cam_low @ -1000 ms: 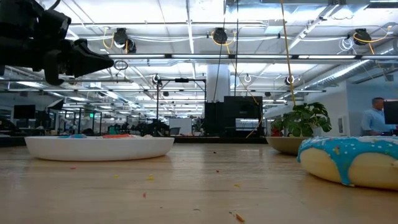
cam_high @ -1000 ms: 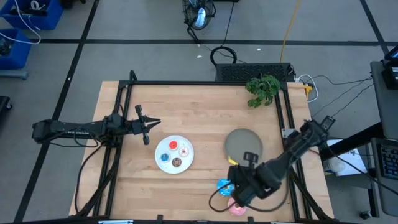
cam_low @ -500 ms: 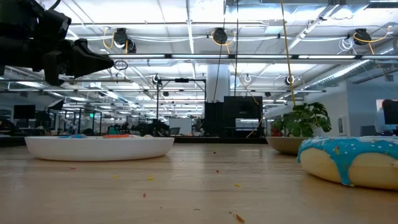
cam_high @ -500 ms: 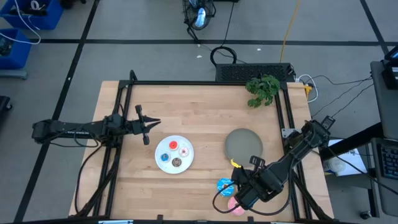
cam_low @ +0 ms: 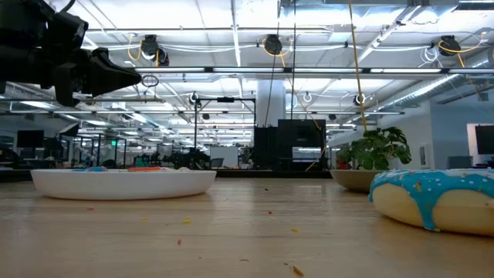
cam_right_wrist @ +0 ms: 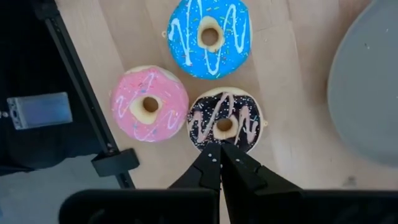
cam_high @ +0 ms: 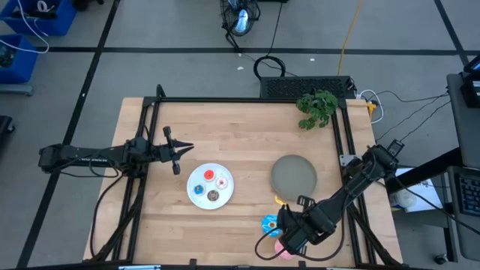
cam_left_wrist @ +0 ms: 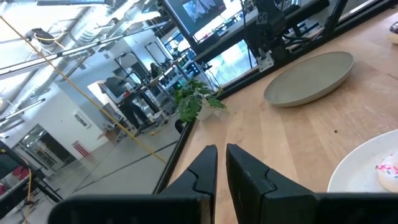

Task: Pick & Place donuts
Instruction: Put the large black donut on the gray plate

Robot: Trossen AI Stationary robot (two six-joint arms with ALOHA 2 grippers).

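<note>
Three larger donuts lie flat on the table by its near right edge: a blue one, a pink one and a brown sprinkled one. My right gripper is shut and points down above the brown donut's edge, clear of it. In the high view this arm hides the brown donut; the blue donut and the pink donut peek out. Several tiny donuts lie on the white plate. My left gripper is slightly open and level, left of that plate.
A grey plate lies just beyond the right gripper. A potted plant stands at the far right corner. A black frame rail runs along the table's edge beside the pink donut. Bare wood lies between the two plates.
My right gripper has sunk toward the three larger donuts and shifted a little toward the table's near edge, staying shut. The donuts have not moved.
</note>
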